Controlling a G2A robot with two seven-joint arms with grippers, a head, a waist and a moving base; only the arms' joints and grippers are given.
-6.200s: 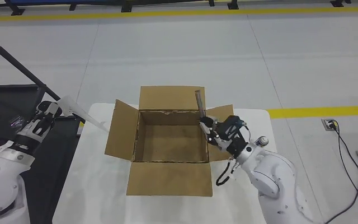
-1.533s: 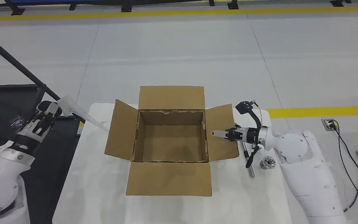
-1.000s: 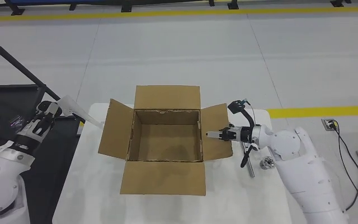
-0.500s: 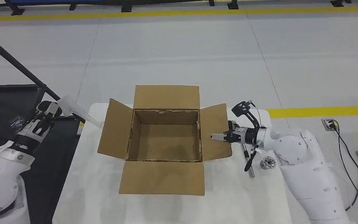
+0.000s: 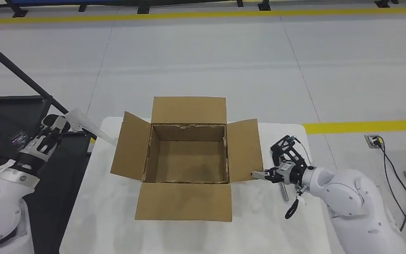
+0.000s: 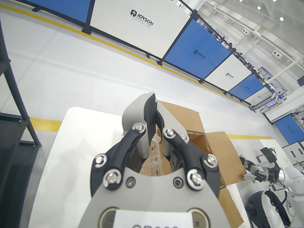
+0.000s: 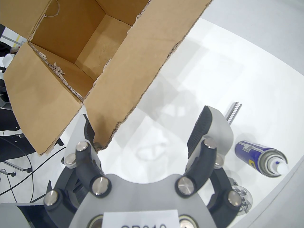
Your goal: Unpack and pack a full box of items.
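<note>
The open cardboard box stands in the middle of the white table with all its flaps spread and nothing inside. My right gripper is open at the near corner of the box's right flap; in the right wrist view one of the right gripper's fingers sits against that corner. A blue spray can and a metal rod lie on the table beside it. My left gripper hangs shut off the table's left edge, its fingertips pointing up and toward the back.
A clear round item lies on the table under the right wrist. A black frame and dark cloth stand left of the table. Yellow floor lines run behind. Bare tabletop lies in front of the box.
The right gripper first held a dark rod over the box, then set it down. The box slid left. In the last half second the right gripper drew back to the flap's near corner.
</note>
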